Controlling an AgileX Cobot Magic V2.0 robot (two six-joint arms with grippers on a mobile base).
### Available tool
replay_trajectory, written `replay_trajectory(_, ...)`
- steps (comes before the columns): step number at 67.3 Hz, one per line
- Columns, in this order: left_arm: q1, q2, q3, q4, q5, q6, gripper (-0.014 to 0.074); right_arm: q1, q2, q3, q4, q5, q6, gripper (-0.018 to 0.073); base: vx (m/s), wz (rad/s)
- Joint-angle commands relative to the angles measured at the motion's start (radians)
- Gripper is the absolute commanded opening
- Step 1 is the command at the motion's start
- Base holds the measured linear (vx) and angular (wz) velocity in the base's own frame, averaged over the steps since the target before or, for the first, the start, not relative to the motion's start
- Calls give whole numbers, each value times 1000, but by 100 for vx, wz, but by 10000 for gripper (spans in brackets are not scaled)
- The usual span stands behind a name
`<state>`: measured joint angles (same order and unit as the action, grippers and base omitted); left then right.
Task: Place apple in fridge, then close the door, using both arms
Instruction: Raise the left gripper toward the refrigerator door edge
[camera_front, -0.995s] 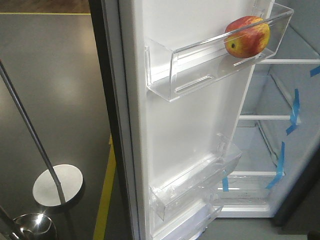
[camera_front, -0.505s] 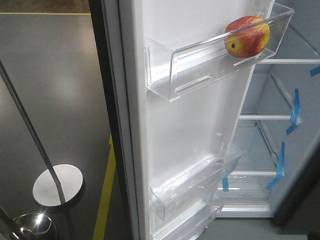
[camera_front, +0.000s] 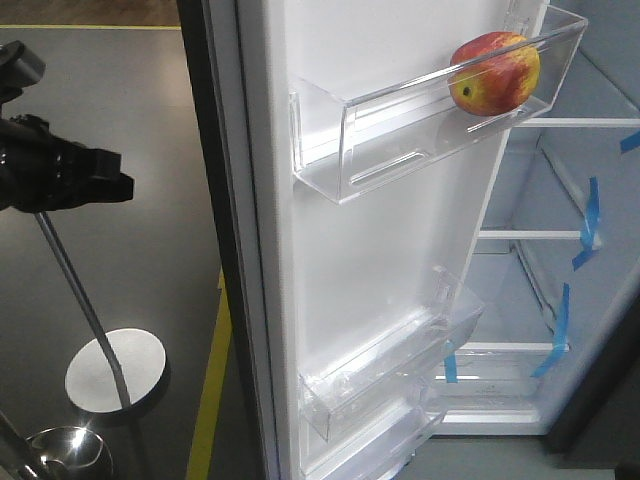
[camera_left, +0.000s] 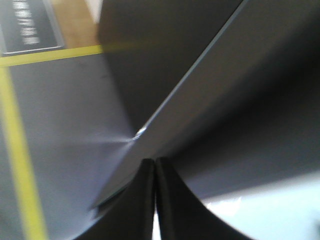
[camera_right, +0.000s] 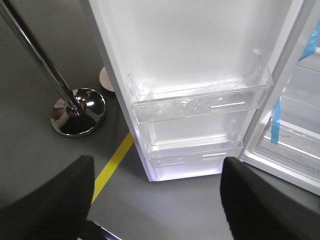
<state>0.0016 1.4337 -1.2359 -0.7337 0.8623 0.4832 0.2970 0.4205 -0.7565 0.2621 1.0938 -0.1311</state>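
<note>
One black arm (camera_front: 60, 175) shows, cropped at left.

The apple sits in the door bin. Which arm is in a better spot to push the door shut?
Probably the left. The left arm is on the dark outer side of the door, its shut left pincer close to it, ready to push. The open right pincer faces the white inside.

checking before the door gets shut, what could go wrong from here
The red-yellow glossy apple sits at one end of the clear plastic top door bin; a hard swing might jolt it out. The black left arm appears close to the thin chrome pole and could knock it. The open right claw faces the clear lower bins, where the white-lined door will swing.
</note>
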Motion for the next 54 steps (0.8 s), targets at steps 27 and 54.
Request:
replay_trajectory(27,-3,318,-260,-551,127,173,-6,-1,10,-22,10,-54,-4,503,0,0)
replay_trajectory(54,-77,367,-271,-693,256,243,-6,-1,10,-22,10,-54,-4,503,0,0)
